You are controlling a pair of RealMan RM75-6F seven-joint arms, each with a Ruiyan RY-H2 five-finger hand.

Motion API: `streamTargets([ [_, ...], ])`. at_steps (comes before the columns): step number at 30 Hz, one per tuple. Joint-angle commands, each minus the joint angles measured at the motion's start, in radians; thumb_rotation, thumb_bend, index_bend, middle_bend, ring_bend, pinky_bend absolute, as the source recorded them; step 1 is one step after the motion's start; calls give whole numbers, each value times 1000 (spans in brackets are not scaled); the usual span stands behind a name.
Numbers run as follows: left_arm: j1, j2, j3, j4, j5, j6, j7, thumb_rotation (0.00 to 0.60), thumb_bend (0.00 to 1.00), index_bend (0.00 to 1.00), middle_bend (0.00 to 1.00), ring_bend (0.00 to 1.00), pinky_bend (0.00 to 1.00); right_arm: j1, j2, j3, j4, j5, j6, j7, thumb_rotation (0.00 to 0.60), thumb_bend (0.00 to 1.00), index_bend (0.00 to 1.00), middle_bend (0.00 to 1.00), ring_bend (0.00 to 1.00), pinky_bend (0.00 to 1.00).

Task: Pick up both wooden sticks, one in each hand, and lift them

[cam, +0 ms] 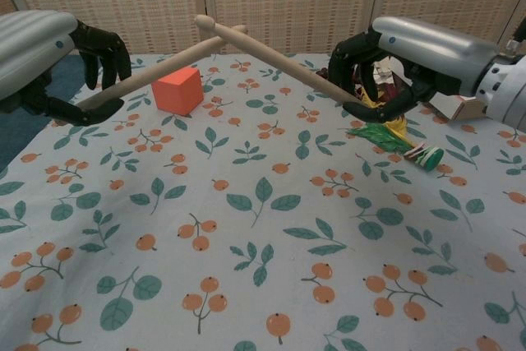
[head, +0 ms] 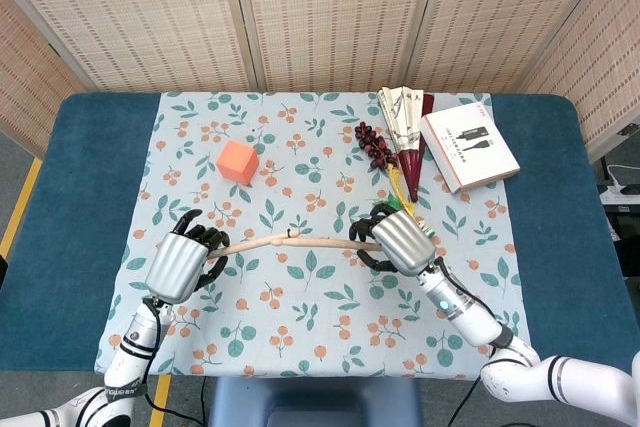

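My left hand (head: 183, 263) (cam: 57, 63) grips one wooden stick (head: 250, 244) (cam: 160, 73) by its thick end, held well above the floral cloth. My right hand (head: 397, 241) (cam: 411, 59) grips the other wooden stick (head: 325, 243) (cam: 271, 59) the same way. Both sticks point inward and their tips cross in the air between the hands, seen most plainly in the chest view.
An orange cube (head: 238, 162) (cam: 177, 90) sits on the cloth (head: 300, 327) behind the left hand. Behind the right hand lie a folded fan (head: 404, 122), dark beads (head: 373, 145), a white box (head: 468, 149) and green-yellow tassels (cam: 382, 131).
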Motion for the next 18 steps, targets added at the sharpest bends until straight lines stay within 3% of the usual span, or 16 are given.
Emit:
streamTargets([
  [1,-1,0,-1,2,2,0,0,600,538,853,856,535,238,0,-2,0,3,3,0,-7,600,588,995,886,588,321],
  [18,-7,-6,-11,65,-16,-15,-4,600,538,853,855,535,238,-16,28,-38,-2,-45,33,-3,600,588,995,886,588,321],
])
